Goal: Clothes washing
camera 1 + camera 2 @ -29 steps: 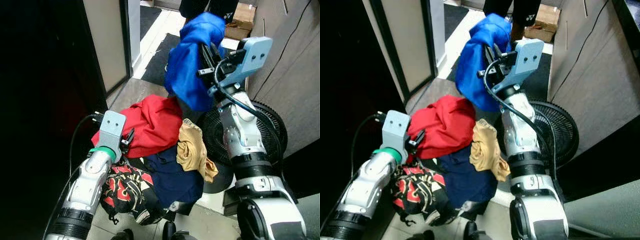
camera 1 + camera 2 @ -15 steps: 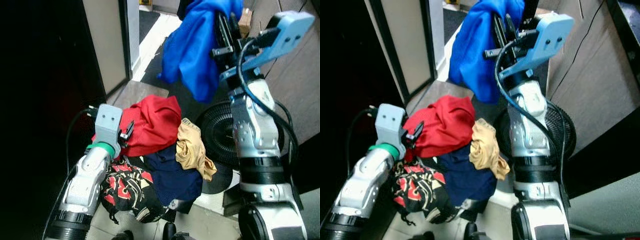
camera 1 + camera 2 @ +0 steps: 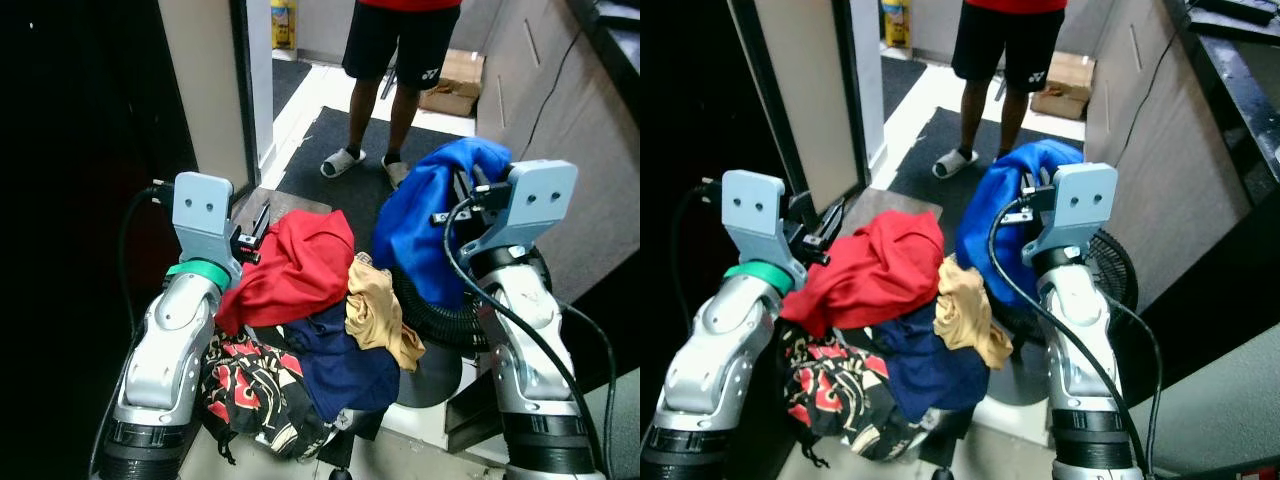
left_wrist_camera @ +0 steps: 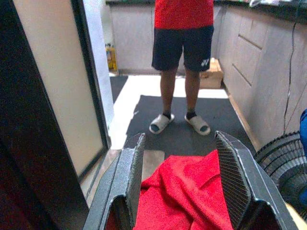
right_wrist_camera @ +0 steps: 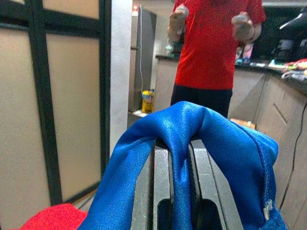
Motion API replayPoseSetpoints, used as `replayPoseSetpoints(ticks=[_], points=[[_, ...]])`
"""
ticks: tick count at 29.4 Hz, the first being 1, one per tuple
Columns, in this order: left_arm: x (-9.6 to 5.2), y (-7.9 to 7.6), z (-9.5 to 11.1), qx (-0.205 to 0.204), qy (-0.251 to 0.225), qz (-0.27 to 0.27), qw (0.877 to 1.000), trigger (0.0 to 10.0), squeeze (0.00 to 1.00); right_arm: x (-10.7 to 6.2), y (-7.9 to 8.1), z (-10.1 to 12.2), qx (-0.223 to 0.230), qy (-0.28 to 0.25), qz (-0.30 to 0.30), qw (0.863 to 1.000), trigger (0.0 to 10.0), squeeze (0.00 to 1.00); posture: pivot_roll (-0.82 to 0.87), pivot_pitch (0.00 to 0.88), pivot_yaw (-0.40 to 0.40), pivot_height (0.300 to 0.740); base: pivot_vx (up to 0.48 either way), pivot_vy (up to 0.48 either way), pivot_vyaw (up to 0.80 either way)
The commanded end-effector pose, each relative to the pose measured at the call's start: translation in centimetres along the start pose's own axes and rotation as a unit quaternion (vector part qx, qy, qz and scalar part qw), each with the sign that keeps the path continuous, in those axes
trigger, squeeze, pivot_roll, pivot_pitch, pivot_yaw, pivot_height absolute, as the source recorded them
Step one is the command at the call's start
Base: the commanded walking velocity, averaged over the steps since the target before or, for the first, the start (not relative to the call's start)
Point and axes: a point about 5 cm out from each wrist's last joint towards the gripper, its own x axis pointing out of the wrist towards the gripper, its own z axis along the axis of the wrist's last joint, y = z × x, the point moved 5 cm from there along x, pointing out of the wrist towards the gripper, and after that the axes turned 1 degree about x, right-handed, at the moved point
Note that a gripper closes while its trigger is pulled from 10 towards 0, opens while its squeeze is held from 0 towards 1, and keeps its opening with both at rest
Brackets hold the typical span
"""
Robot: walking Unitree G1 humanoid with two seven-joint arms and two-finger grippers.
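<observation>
— Holding what, right side?

— My right hand [image 5: 172, 158] is clenched on the blue garment [image 3: 425, 225]; the cloth is pinched between the two black fingers [image 5: 160, 177] and drapes over both of them. It hangs beside the heap, in front of the black fan [image 3: 1110, 275].

— And the left?

— My left hand [image 4: 180, 182] is spread wide, fingers apart, with the red garment [image 4: 187, 191] lying below and beyond them.

— The pile itself?

— Nearest me: a black-and-red patterned piece [image 3: 250, 385]. Above it a navy one [image 3: 340, 360], with a tan one [image 3: 375, 310] crumpled on its edge. The red garment sits on top at the left; the blue one touches the tan one's right side.

— Beyond that?

— Dark mat [image 3: 335, 175] on the floor, a door frame [image 3: 240, 90] to the left, grey cabinets [image 3: 530, 70] to the right. A person in a red shirt [image 4: 184, 12], dark shorts and pale slides stands on the mat, facing me. A cardboard box [image 3: 455, 90] lies behind their feet.
</observation>
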Motion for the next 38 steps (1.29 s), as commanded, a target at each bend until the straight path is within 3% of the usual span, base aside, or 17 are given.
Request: replayPoseSetpoints(ticks=[1,7,30,38], points=[[0.4,-0.3,-0.1,-0.006,0.005,-0.005,1.000,10.0,0.00,0.6,-0.1,1.1,-0.002,-0.021,-0.006,1.000,10.0,0.00,0.04,0.031,0.029,0.740,0.000,0.000,0.00],[0.6,-0.4,0.3,-0.008,0.001,-0.004,1.000,10.0,0.00,0.6,-0.2,0.8,0.002,-0.012,-0.017,1.000,10.0,0.00,0.04,0.007,0.030,0.740,0.000,0.000,-0.22],[0.9,-0.2,1.1,-0.003,-0.001,-0.014,1.000,10.0,0.00,0.5,-1.1,0.6,0.032,-0.003,-0.055,0.998,10.0,0.00,0.05,0.010,0.070,0.740,0.000,0.000,-0.80],[1.8,-0.6,1.5,-0.001,-0.006,-0.023,1.000,10.0,0.00,0.8,-1.7,1.0,0.031,-0.012,-0.067,0.997,10.0,0.00,0.05,0.008,0.081,0.740,0.000,0.000,-0.80]])
